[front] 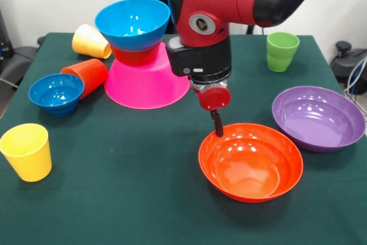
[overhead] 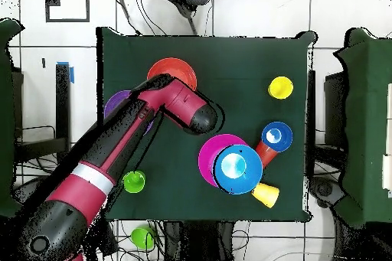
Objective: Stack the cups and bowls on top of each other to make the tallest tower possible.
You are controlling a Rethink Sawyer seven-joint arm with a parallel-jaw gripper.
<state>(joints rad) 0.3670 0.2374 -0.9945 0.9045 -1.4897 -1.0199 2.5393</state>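
Note:
The tower stands at the back left: the large pink bowl point(front: 146, 84) upside down, the small orange bowl point(front: 135, 56) on it, the medium blue bowl point(front: 133, 22) upright on top; it also shows in the overhead view point(overhead: 237, 168). My gripper point(front: 217, 125) hangs with its tip at the far-left rim of the wide shallow orange bowl point(front: 250, 162), touching or just above it. In the overhead view the arm hides it beside that bowl point(overhead: 172, 70). The wide purple bowl point(front: 318, 117) sits to the right.
Small blue bowl point(front: 56, 93) at the left, an orange-red cup point(front: 86, 74) on its side behind it. One yellow cup point(front: 90, 41) lies on its side behind the tower. Another yellow cup point(front: 27, 152) stands front left. Green cup point(front: 281, 51) stands back right.

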